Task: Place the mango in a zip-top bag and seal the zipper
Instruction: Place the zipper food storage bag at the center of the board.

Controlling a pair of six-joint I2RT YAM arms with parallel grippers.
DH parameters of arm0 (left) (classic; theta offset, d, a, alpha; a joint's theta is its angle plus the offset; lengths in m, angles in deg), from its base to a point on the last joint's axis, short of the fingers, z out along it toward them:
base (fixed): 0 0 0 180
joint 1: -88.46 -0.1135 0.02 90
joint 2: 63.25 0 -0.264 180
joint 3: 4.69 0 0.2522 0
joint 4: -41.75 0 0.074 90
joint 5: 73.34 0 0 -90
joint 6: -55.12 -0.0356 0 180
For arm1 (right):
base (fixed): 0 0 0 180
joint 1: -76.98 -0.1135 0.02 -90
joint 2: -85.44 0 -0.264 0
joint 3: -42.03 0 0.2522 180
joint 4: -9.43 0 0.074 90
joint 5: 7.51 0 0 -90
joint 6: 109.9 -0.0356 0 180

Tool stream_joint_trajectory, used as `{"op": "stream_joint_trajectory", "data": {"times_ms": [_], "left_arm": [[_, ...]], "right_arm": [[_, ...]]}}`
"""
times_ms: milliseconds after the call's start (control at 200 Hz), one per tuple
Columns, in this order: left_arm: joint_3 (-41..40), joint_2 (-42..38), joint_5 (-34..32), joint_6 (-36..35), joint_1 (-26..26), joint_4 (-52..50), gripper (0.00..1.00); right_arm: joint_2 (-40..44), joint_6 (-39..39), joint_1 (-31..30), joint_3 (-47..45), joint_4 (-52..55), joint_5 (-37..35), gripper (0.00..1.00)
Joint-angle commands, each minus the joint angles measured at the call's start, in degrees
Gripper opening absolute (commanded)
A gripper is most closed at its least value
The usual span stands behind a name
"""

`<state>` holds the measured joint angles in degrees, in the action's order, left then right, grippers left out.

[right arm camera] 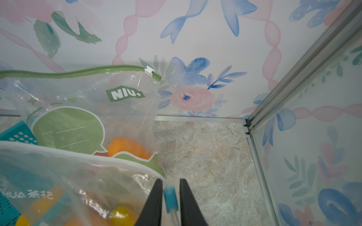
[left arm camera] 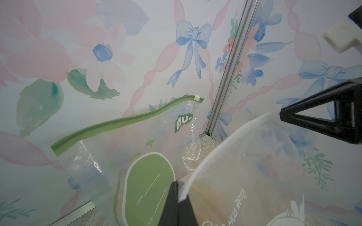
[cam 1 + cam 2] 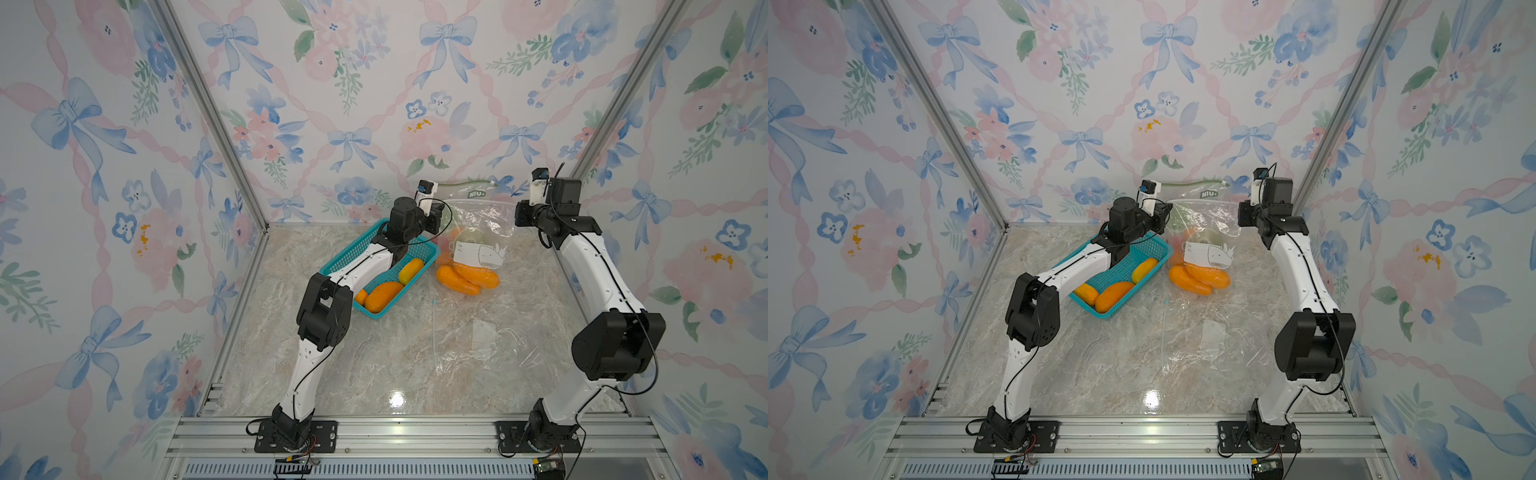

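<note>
Grippers at the mouth of the zip-top bag [image 3: 478,224], fruit already inside

Left gripper [image 2: 177,187] is pinched together on the bag's white top rim and holds that corner up. Right gripper [image 1: 171,180] stands slightly apart at the opposite corner. Its black fingers [image 1: 154,201] flank the blue slider [image 1: 170,197] with a sliver of gap on each side, so it clamps nothing. The bag stands upright between the two arms, its bottom on the table [image 3: 374,365], and orange mangoes [image 3: 451,276] lie in the bottom of it. Loose mangoes [image 3: 382,296] lie in the teal basket [image 3: 430,249] just beside it. A second bag [image 1: 82,92] with a green zipper leans against the wall behind.
</note>
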<state>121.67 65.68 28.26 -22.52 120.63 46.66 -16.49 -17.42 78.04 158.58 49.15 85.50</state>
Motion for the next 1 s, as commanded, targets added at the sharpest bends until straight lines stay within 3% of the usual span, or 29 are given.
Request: {"op": "stream_joint_trajectory", "data": {"times_ms": [0,105,285,330,410,545,600,795,995], "left_arm": [[2.2,2.6,1.6,3.1,-0.4,-0.4,0.00],[3.0,3.8,1.9,4.6,-0.5,-0.4,0.03],[2.5,2.5,3.1,6.6,-0.9,-0.4,0.24],[1.9,1.5,3.3,6.7,-1.0,-0.4,0.35],[0.2,-0.6,2.8,7.0,-0.9,-0.5,0.58],[-3.7,-5.2,1.6,7.1,-0.9,-0.4,0.82],[-5.9,-7.6,0.2,7.0,-0.9,-0.3,0.97],[-18.0,-19.6,-10.2,6.4,-0.8,0.7,0.98],[-35.0,-34.7,-19.9,5.6,-1.7,5.1,0.98]], "right_arm": [[-3.4,-0.9,-0.1,4.2,4.8,1.3,0.41],[-4.9,-0.7,-0.8,7.1,7.0,1.7,0.64],[-4.2,-1.1,-1.9,9.5,9.6,0.4,0.95],[-3.6,-1.8,-2.0,9.5,9.9,0.0,1.00],[-2.4,-3.4,-2.0,9.4,10.8,-1.1,0.99],[0.3,-6.0,-2.0,9.3,12.9,-3.5,0.99],[1.9,-7.4,-2.0,9.1,14.0,-5.0,0.99],[9.8,-12.4,-3.3,4.7,17.4,-11.9,0.99],[19.4,-16.9,-8.7,-4.4,20.6,-19.4,0.99]]}}
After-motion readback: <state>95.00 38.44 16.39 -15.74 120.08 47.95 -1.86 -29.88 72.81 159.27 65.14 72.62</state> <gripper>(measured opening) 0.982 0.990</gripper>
